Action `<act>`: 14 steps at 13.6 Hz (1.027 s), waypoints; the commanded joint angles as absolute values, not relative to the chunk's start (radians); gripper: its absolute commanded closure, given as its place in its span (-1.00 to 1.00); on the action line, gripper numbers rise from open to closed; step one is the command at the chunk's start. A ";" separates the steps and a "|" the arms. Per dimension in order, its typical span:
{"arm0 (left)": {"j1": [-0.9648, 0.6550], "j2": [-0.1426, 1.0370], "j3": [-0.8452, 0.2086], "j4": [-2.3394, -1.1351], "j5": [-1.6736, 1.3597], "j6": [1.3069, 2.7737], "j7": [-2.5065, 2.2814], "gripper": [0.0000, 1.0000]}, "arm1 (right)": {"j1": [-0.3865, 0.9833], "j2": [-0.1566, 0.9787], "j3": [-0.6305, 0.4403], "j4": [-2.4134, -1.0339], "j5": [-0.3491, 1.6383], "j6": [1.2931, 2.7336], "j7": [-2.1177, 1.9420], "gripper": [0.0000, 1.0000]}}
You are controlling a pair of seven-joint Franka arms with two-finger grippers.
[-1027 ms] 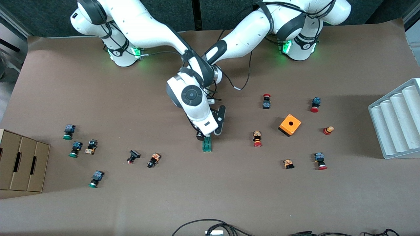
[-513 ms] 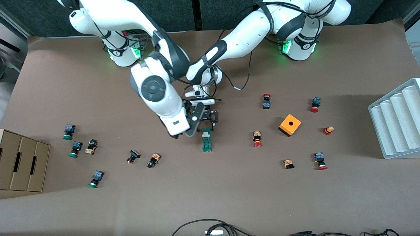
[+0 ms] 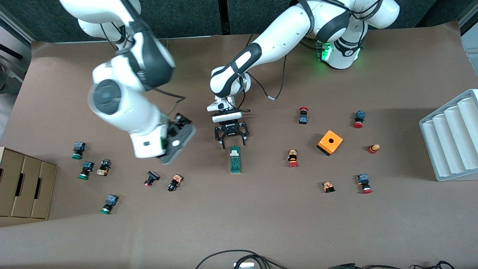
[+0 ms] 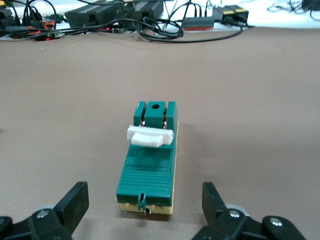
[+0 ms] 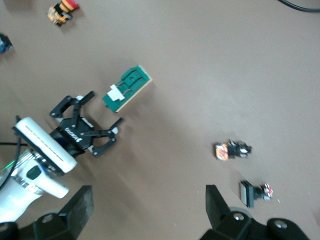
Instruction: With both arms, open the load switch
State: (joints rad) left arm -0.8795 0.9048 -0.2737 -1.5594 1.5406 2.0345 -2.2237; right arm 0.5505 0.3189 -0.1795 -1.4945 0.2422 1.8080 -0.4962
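The load switch (image 3: 235, 160) lies flat mid-table, dark green with a white piece (image 3: 234, 151) at the end toward the robots. In the left wrist view the load switch (image 4: 150, 165) rests on a cream base with its white piece (image 4: 150, 136) across the top. My left gripper (image 3: 232, 144) is open at the switch's white end, its fingers (image 4: 75, 200) wide on either side without touching. My right gripper (image 3: 177, 140) is open and empty, in the air toward the right arm's end. The right wrist view shows the switch (image 5: 127, 90) and left gripper (image 5: 105, 110) below it.
Small capped buttons are scattered at both ends, two close by (image 3: 174, 182) (image 3: 151, 178). An orange cube (image 3: 330, 142) stands toward the left arm's end, near a white ridged tray (image 3: 452, 138). A cardboard box (image 3: 26, 186) sits at the right arm's end. Cables (image 3: 239, 257) lie at the front edge.
The right arm has swung up and away from the switch toward its own end. The left gripper has opened and drawn back slightly from the switch's end. The switch stayed put.
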 commanded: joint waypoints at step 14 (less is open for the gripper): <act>-0.753 0.575 -0.276 -1.574 0.729 2.031 -0.978 -1.00 | 0.130 0.157 -0.173 -1.511 0.131 1.566 -0.342 -1.00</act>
